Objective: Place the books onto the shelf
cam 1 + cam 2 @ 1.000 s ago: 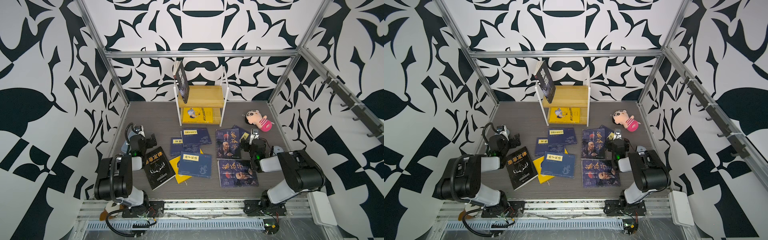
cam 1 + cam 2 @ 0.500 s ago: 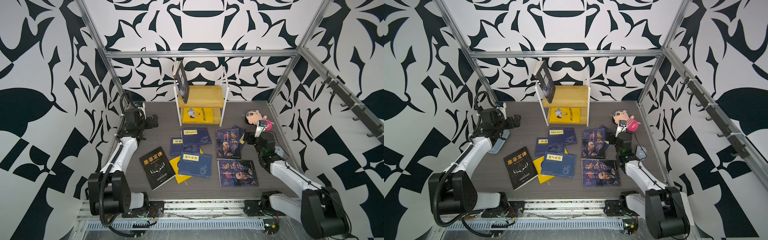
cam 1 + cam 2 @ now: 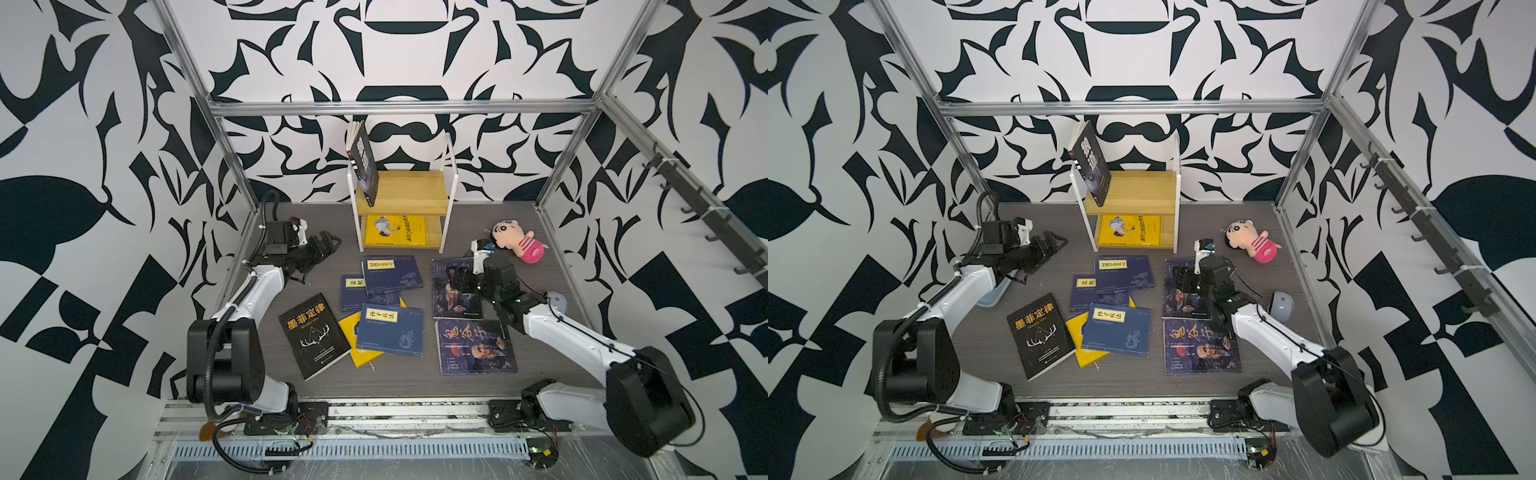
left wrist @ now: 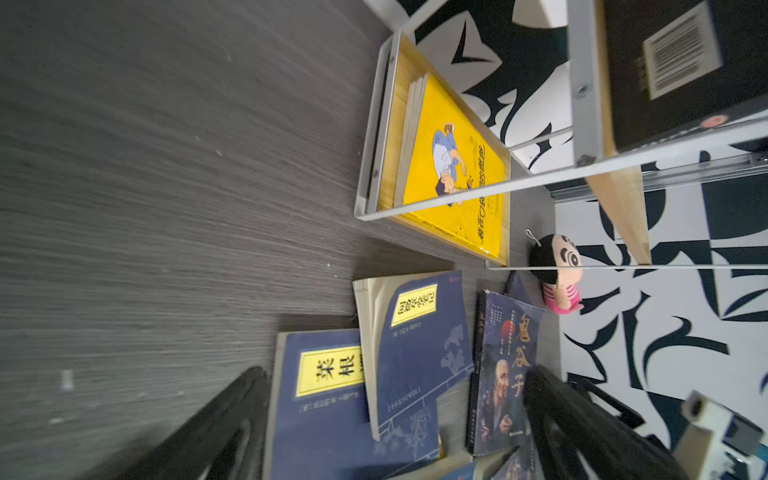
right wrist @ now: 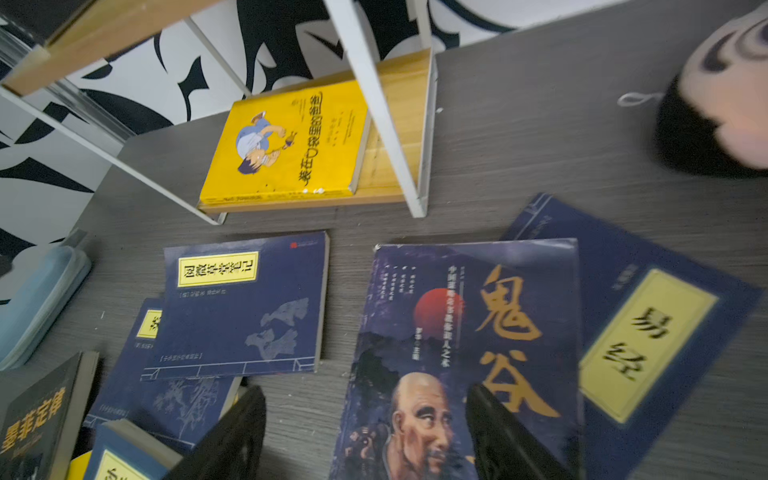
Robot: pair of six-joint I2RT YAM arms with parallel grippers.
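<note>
Two books are shelved and the rest wait. On the shelf (image 3: 415, 193), a dark paperback (image 3: 365, 170) leans upright at the left end of the top tier, and a yellow cartoon-cover book (image 3: 395, 230) lies flat on the lower board. Navy volumes (image 3: 390, 272), a black antler-cover book (image 3: 314, 334) and a lower portrait book (image 3: 476, 347) lie flat on the grey floor (image 3: 395, 382) in front, several overlapping. The right gripper (image 3: 455, 275) hangs well above the upper portrait book (image 3: 453, 295), jaws parted with nothing between them. The left gripper (image 3: 326, 244), spread wide and empty, hovers over bare floor just left of the shelf. A pink-striped plush doll (image 3: 517, 245) sits off to the right, no part of the job. The paperbacks look thin, light and floppy, with covers that are probably slick. Lying flat, they offer a finger little edge to get under. The likeliest hold is along a spine or a free edge, perhaps where the upper portrait book rides up over a navy book (image 5: 644, 332) tucked beneath it. Pinched at a single corner, such a book would probably sag.
</note>
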